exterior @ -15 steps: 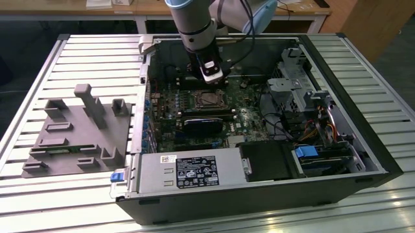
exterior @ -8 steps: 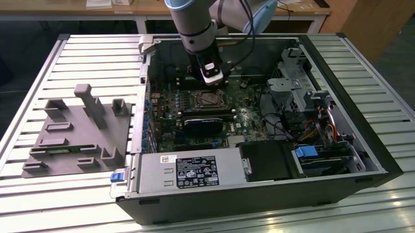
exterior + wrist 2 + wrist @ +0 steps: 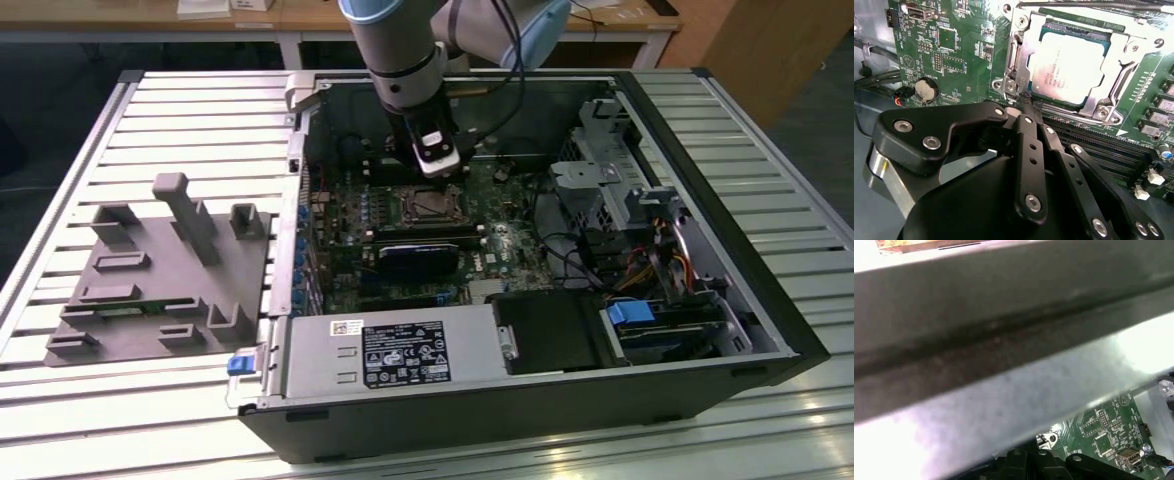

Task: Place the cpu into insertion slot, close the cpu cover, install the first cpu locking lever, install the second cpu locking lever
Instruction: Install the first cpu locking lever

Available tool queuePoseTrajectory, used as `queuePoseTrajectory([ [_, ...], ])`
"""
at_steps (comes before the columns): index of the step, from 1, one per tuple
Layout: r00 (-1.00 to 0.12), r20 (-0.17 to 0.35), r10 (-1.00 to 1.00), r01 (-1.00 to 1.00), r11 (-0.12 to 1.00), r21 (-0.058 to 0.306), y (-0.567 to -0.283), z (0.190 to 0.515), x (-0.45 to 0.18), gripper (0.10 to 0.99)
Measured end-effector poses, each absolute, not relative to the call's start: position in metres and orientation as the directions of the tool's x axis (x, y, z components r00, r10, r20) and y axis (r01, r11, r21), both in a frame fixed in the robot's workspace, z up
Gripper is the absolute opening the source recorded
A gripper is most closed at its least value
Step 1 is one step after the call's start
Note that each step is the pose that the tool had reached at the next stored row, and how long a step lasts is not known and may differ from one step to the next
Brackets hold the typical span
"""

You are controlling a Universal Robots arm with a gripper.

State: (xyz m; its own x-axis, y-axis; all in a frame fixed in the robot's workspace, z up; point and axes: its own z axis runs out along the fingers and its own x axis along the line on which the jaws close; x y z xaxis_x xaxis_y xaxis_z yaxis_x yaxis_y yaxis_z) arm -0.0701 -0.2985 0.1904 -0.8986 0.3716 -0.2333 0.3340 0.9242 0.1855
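Observation:
The cpu (image 3: pixel 1069 65), a square chip with a dull silver top, lies flat in the insertion slot (image 3: pixel 424 205) on the green motherboard. The cpu cover (image 3: pixel 1024 35), a thin silver frame, lies down around the chip's edges. My gripper (image 3: pixel 1026 104) is shut, its black fingertips together right at the socket's near corner beside a small metal lever hook (image 3: pixel 1010 86). Whether the tips touch the hook, I cannot tell. In the exterior view the gripper (image 3: pixel 437 172) hangs inside the open case just behind the socket. The first wrist view has the gripper's black links (image 3: pixel 1039 465) under the case wall.
Long black memory slots (image 3: pixel 1094 145) run beside the socket, and a coin battery (image 3: pixel 926 90) sits on the board. A black heatsink block (image 3: pixel 414 255), the power supply (image 3: pixel 387 355) and drive bays (image 3: pixel 627 190) fill the case. A grey fixture tray (image 3: pixel 160 270) lies at the exterior view's left.

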Motion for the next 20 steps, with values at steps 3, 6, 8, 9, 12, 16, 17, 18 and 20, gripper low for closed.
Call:
queuePoseTrajectory([
  [3, -0.899, -0.233, 0.371, 0.334, 0.924, 0.186, -0.2985, 0.1903, -0.0694, 0.102],
  [6, -0.899, -0.233, 0.372, 0.334, 0.924, 0.186, -0.2985, 0.1903, -0.0686, 0.102],
  [8, -0.899, -0.233, 0.371, 0.334, 0.924, 0.186, -0.2985, 0.1903, -0.0679, 0.102],
  [9, -0.899, -0.233, 0.372, 0.334, 0.924, 0.186, -0.2985, 0.1903, -0.0675, 0.102],
  [12, -0.899, -0.233, 0.372, 0.334, 0.924, 0.185, -0.2982, 0.1903, -0.0669, 0.102],
  [16, -0.899, -0.233, 0.372, 0.334, 0.924, 0.185, -0.2973, 0.1903, -0.0668, 0.102],
  [17, -0.899, -0.233, 0.372, 0.334, 0.924, 0.186, -0.2970, 0.1903, -0.0668, 0.102],
  [18, -0.899, -0.233, 0.372, 0.334, 0.924, 0.186, -0.2966, 0.1902, -0.0667, 0.102],
  [20, -0.899, -0.233, 0.371, 0.334, 0.924, 0.186, -0.2962, 0.1903, -0.0667, 0.102],
])
